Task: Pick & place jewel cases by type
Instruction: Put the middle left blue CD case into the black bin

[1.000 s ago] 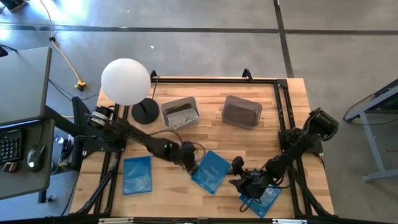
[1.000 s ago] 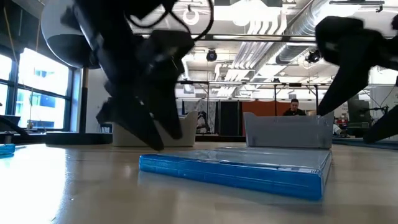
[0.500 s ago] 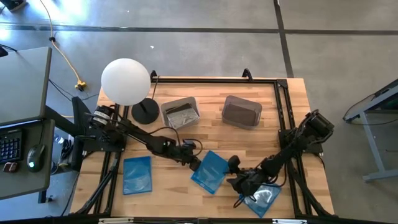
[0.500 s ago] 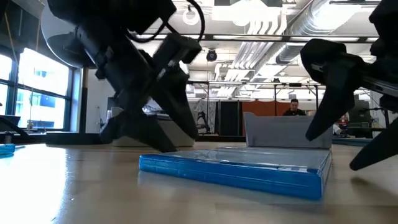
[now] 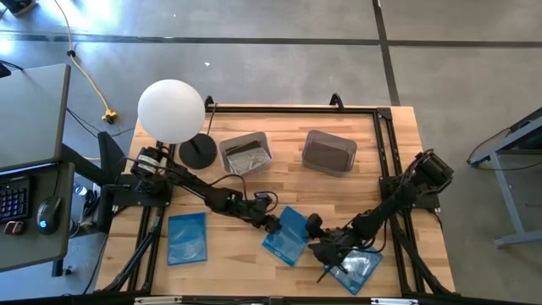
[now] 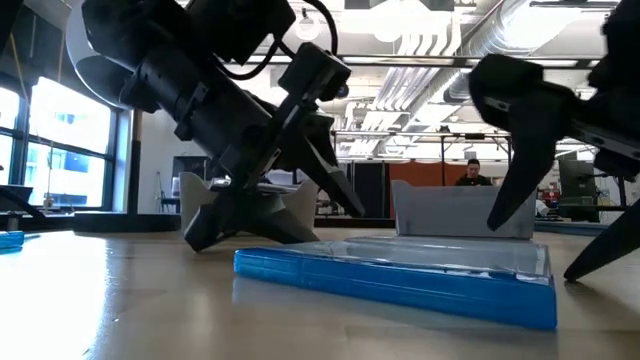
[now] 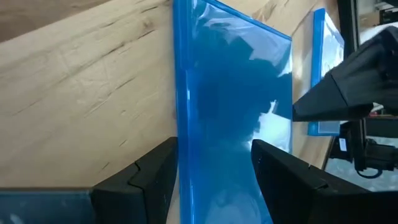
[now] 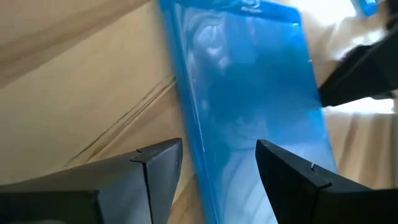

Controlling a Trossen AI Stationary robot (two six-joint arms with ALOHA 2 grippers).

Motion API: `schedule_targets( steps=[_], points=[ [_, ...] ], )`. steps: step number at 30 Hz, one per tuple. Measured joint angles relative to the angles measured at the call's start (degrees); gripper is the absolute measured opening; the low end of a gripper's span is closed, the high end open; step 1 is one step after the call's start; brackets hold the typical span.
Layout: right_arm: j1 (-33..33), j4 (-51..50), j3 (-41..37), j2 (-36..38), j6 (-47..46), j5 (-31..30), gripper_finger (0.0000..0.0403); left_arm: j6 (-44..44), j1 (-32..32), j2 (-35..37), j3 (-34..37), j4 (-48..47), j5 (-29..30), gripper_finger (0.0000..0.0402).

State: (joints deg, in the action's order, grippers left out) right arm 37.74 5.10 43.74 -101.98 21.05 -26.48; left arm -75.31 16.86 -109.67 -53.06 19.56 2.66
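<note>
Two grippers are flanking the middle blue case (image 5: 286, 236), lying flat near the table's (image 5: 356, 191) front: left gripper (image 5: 272, 225) and right gripper (image 5: 322, 247), both with fingers spread. Each probably should straddle one edge squarely before closing, avoiding sliding it.

Left arm: extends from the left centre of the high view toward lower centre, stretched low and nearly straight. Left gripper (image 5: 273, 225) sits at lower centre of the high view, fingers (image 7: 149, 180) spread apart.

Right arm: runs from the right edge of the high view down toward lower centre, bent at the elbow. Right gripper (image 5: 317, 239) lies just right of the left one, fingers (image 8: 155, 163) likewise parted.
</note>
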Motion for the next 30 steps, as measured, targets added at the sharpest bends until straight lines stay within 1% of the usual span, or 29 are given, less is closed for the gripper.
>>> schedule_targets(
  steps=[3, 6, 8, 11, 13, 16, 20, 22, 24, 25, 30],
  points=[
    [-1.56, -7.39, 3.79, -0.08, 0.32, 3.44, 0.0201, -0.02, 0.01, 0.0, -0.58, -1.47, -0.01, 0.0204],
    [-2.99, -13.79, 6.97, -0.14, 0.36, 5.6, 0.0201, -0.02, 0.02, 0.0, -0.61, -1.57, 0.02, 0.0204],
    [-3.59, -15.68, 7.93, -0.17, 0.94, 5.86, 0.0201, -0.02, 0.02, 0.0, -0.61, -1.47, 0.15, 0.0204],
    [-3.98, -15.76, 8.14, -0.5, 1.74, 5.57, 0.0201, -0.06, 0.04, 0.0, -0.56, -0.87, 0.55, 0.0204],
    [-3.98, -15.57, 8.15, -1.23, 1.8, 3.68, 0.0201, -0.48, 0.04, 0.0, -0.5, -0.37, 0.49, 0.0204],
    [-3.63, -14.22, 8.32, -2.72, 3.95, -0.81, 0.0201, -1.6, 0.04, 0.0, -0.5, -0.23, 0.46, 0.0204],
    [-2.23, -11.81, 8.15, -3.43, 7.51, -9.09, 0.0201, -1.66, 0.07, -0.06, -0.5, 0.42, -0.83, 0.0204],
    [-1.09, -10.2, 8.09, -3.36, 8.78, -14.41, 0.0201, -1.58, 0.08, -0.27, -0.5, 0.45, -0.94, 0.0204],
    [-0.14, -9.51, 8.09, -3.24, 9.9, -17.05, 0.0201, -0.95, 0.09, -0.79, -0.58, 1.8, -1.1, 0.0204],
    [0.18, -9.46, 8.09, -3.23, 10.05, -16.97, 0.0201, -0.37, 0.09, -0.83, -0.61, 2.45, -1.11, 0.0204],
    [0.58, -10.34, 8.16, -3.23, 6.5, -11.33, 0.0201, 3.96, 0.07, -1.78, -0.52, 7.98, 0.39, 0.0204]
  ],
)
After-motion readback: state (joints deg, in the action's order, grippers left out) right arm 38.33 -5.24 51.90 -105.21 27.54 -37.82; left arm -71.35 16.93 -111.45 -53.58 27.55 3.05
